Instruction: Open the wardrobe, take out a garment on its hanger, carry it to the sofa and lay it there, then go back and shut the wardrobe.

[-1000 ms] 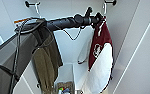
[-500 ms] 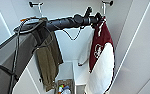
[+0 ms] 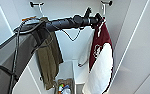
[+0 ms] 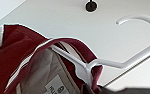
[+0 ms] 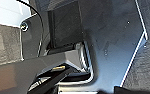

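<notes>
The wardrobe (image 3: 131, 37) stands open, and I look into its white inside. The garment (image 3: 101, 47), a maroon jacket with white sleeves, hangs at the right side. My left arm reaches across from the left, and my left gripper (image 3: 99, 20) sits at the jacket's collar, shut on the hanger (image 3: 103, 11). In the left wrist view the thin white hanger (image 4: 138, 56) rises out of the maroon garment (image 4: 13, 65), with its curved hook in open air under the white ceiling. The hanger's neck runs down into the dark gripper at the frame's edge.
An olive-brown coat (image 3: 49, 62) hangs at the left, just behind my left arm. Two dark rail brackets (image 3: 36, 4) sit at the top of the wardrobe. A basket with colourful items (image 3: 63, 87) rests on the wardrobe floor. The white door (image 3: 146, 62) stands close on the right.
</notes>
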Available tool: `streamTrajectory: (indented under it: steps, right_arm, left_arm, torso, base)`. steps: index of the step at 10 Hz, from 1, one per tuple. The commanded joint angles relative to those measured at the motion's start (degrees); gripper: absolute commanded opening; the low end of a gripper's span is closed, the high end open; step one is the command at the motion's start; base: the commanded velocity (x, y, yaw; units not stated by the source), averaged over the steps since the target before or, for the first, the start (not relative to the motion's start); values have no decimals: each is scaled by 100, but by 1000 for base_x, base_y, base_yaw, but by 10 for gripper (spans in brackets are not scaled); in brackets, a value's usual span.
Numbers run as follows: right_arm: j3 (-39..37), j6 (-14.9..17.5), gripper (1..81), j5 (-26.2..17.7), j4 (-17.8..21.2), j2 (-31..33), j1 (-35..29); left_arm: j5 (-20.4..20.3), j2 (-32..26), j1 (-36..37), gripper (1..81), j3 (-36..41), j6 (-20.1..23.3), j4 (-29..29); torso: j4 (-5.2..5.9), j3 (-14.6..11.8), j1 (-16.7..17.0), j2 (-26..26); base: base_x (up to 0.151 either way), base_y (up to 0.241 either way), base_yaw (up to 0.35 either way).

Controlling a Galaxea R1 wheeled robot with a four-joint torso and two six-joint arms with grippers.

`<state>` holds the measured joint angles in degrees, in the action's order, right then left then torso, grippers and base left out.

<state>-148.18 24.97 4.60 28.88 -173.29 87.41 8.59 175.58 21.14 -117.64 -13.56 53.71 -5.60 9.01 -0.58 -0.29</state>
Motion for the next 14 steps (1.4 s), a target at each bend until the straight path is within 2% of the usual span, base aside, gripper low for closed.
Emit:
streamTrajectory:
  steps: [1,2,5,8,14]
  right_arm:
    - [36,-1,811,-416,12,-15,-140]
    - [36,-1,811,-416,12,-15,-148]
    - [36,-1,811,-354,4,-15,-131]
    - [36,-1,811,-354,4,-24,-140]
    - [36,-1,811,-354,4,-15,-131]
  left_arm:
    - [-455,-102,1178,10,258,72,-80]
    - [-472,-145,1081,10,460,116,-141]
    - [-1306,-514,747,10,1479,125,-475]
    - [-1369,-848,492,10,1937,116,-642]
    - [-1369,-1060,308,10,2078,125,-783]
  torso:
    - [0,0,0,0]
    - [0,0,0,0]
    - [0,0,0,0]
    - [0,0,0,0]
    - [0,0,0,0]
  base:
    - [0,0,0]
    - [0,0,0]
    - [0,0,0]
    - [0,0,0]
    - [-11,0,0]
